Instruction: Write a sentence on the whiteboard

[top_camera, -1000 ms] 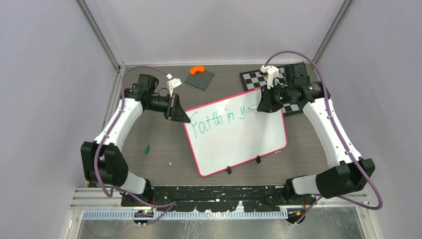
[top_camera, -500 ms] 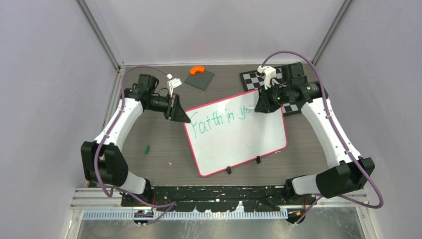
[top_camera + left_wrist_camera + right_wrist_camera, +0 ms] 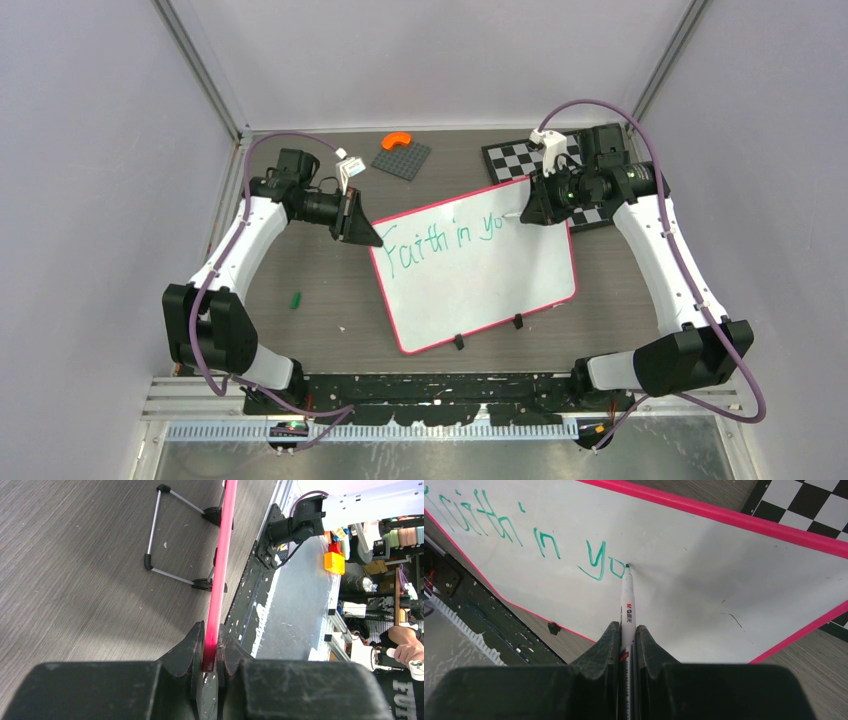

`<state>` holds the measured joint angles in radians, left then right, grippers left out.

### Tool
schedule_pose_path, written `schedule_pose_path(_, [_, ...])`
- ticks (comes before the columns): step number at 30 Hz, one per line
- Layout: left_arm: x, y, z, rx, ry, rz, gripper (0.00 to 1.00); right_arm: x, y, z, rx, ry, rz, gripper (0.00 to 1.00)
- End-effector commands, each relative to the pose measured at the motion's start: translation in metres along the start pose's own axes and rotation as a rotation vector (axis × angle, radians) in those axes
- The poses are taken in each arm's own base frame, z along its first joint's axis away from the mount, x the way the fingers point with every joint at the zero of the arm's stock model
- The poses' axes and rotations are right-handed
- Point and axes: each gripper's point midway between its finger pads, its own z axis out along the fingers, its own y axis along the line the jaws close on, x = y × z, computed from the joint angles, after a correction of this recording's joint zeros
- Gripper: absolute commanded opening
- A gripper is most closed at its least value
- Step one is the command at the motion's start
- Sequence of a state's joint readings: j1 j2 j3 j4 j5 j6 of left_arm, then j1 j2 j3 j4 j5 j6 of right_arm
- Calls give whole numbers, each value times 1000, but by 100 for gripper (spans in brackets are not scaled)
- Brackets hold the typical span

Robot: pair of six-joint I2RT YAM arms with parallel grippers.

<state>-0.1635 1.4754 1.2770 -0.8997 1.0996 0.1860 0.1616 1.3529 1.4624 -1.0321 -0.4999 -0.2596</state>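
Glossy whiteboard [image 3: 480, 275], wood-grain table [image 3: 320, 290]

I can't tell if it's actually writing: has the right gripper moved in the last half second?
Yes. The right gripper, holding the marker, has slid slightly rightward along the whiteboard, ending nearer the chessboard.

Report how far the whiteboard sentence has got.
Done: green lettering reads "Faith in yo" on the whiteboard. In hand: the right gripper holds a marker, tip at the board after the "o"; the left gripper clamps the rim. Left: the rest of that word onward.
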Motion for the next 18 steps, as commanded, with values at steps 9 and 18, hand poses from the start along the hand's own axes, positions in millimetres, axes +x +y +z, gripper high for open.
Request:
schedule_pose_path(9, [-7,2,0,-22,3,3,0,-18,-9,-1,39,-45,-45,0])
schedule_pose_path(18, [-7,3,0,-22,4,2,0,11,-6,5,26,7,-20,0])
